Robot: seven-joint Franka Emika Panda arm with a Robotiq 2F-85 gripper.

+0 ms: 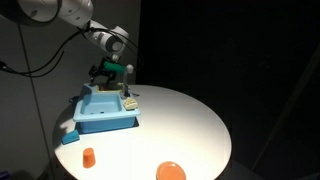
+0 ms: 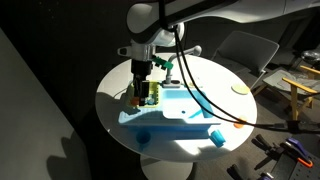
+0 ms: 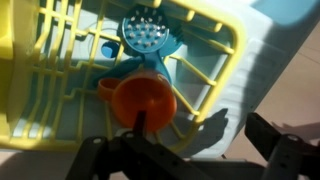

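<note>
Orange cup [image 3: 145,100] sits in the yellow rack [image 3: 60,90] beneath the downward-pointing gripper [image 2: 142,95], jaws spread.

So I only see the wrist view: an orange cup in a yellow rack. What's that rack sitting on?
Observer: On one end of a blue sink, which is on a round white table.
Visitor: Anything else on the table?
Observer: Another orange cup, near the edge.
Visitor: And where's the hand from outside?
Observer: The hand hangs right over the rack, pointing down.
</note>
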